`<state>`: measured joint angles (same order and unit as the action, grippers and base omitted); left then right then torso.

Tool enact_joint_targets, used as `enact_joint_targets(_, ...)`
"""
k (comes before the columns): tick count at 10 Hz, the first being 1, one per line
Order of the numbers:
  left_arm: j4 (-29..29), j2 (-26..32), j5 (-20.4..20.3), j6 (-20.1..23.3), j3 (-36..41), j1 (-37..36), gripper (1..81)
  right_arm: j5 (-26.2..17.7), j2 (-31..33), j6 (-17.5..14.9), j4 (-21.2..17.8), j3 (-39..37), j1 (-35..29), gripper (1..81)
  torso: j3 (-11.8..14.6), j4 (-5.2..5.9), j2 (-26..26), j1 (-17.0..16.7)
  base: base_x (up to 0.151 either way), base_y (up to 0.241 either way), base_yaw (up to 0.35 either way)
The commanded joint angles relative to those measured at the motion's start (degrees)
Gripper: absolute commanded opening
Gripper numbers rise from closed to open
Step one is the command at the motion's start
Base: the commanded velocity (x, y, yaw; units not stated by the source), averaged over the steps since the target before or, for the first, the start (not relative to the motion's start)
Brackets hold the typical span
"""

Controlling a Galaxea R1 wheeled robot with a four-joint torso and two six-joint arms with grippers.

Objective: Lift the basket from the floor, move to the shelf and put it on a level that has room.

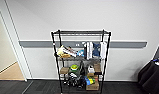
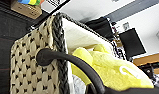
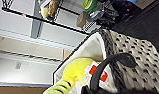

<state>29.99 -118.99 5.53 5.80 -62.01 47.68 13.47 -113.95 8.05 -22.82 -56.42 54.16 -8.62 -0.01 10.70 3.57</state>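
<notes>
The shelf (image 1: 80, 61) stood against the wall on the floor (image 1: 40, 87), its top level (image 1: 81, 32) bare while lower tiers were crowded. The basket (image 2: 37, 65) — yellow plush toy (image 2: 107, 67) inside — hung close before the shelf's lower tiers; each end effector clenched a handle (image 2: 70, 62). Best raised level — rim above that frame.

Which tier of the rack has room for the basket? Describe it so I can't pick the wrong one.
Find the black wire shelf standing against the white wall, just in front of the grey wall rail. Follow its posts to the very top: the level is the topmost wire-grid tier with a thin black frame. Unlike the tiers below, crowded with books, boxes and clutter, nothing stands on it.
</notes>
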Motion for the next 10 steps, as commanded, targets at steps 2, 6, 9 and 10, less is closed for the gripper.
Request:
enact_joint_targets(2,-0.55,2.09,1.76,0.70,3.13,-7.11,1.0,-0.56,0.80,-0.05,2.69,2.47,-5.42,1.0,0.00,0.00,0.00,0.02,0.113,0.000,0.000)
enact_joint_targets(6,-0.55,2.96,1.85,0.70,3.12,-7.11,1.0,0.05,-0.34,-0.05,3.92,1.67,-2.43,1.0,0.02,0.00,0.00,-0.02,0.117,0.000,0.000)
enact_joint_targets(9,-0.55,3.40,2.02,0.70,3.04,-7.11,1.0,2.26,-0.87,0.04,5.41,1.50,-0.50,1.0,0.02,0.00,0.00,-0.02,0.117,0.000,0.000)
enact_joint_targets(10,-0.55,3.32,1.94,0.70,3.04,-7.11,1.0,2.26,-0.87,0.04,5.42,1.59,-0.76,1.0,0.02,0.00,0.00,-0.02,0.117,0.000,0.000)
